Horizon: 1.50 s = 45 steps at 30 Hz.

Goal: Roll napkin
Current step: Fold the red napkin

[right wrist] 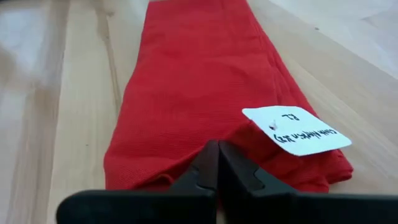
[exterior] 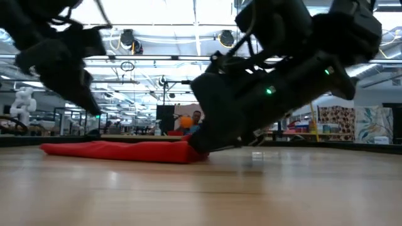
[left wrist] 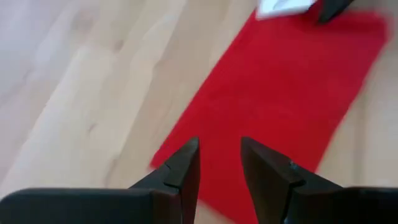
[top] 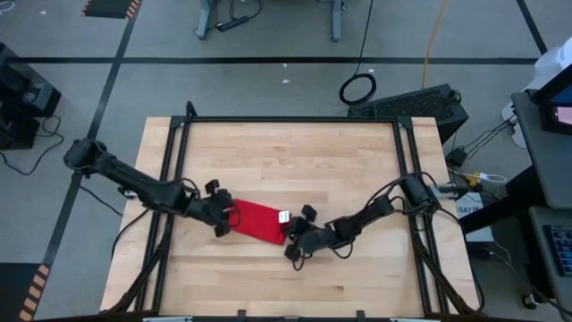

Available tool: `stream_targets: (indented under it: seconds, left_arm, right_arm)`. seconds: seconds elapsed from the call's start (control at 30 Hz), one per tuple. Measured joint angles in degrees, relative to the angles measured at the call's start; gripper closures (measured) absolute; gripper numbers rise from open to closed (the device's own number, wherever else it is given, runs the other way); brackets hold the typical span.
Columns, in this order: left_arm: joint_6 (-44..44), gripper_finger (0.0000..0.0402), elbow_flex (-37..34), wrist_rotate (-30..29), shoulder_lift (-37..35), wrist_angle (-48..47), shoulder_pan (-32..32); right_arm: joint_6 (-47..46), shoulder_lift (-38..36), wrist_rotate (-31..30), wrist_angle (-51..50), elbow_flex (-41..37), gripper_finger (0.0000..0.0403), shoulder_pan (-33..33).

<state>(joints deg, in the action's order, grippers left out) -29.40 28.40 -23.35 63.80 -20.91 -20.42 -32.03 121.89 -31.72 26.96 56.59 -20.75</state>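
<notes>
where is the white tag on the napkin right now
In the high view the white tag sits at the red napkin's right-hand edge, near the middle of the wooden table, right beside the shut right end effector; the left end effector is at the opposite edge.

We see even, bright overhead lighting; ceiling lights (exterior: 132, 39) glare in the low view, leaving the arms there dark silhouettes. Shadows on the table (top: 268, 152) are soft. The left wrist view is motion-blurred. The right wrist view is sharp on the napkin (right wrist: 193, 99) and its tag (right wrist: 297, 129).

The right gripper (exterior: 200, 145) hides the napkin's (exterior: 119, 150) near end.
</notes>
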Motion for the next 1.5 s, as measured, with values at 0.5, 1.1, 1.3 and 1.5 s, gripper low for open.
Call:
stream_targets:
  seconds: [0.5,1.1,1.3,1.5]
  left_arm:
    - [-9.3,0.0279,-0.7,-1.1,4.9,13.5,-11.6]
    - [-8.0,0.0279,-0.6,1.7,26.0,29.9,-10.1]
    - [-0.3,0.0279,-0.6,2.1,25.9,28.5,-7.5]
    - [10.0,0.0279,-0.4,4.9,25.2,25.6,-4.2]
  right_arm:
    - [9.8,-17.6,0.5,-26.4,2.9,0.0403,-3.0]
    - [9.7,-9.1,4.3,6.0,-15.2,0.0403,-0.3]
    - [4.4,-6.7,4.0,7.5,-15.0,0.0402,-1.4]
    - [-3.5,-7.6,2.8,6.3,-15.0,0.0403,-4.2]
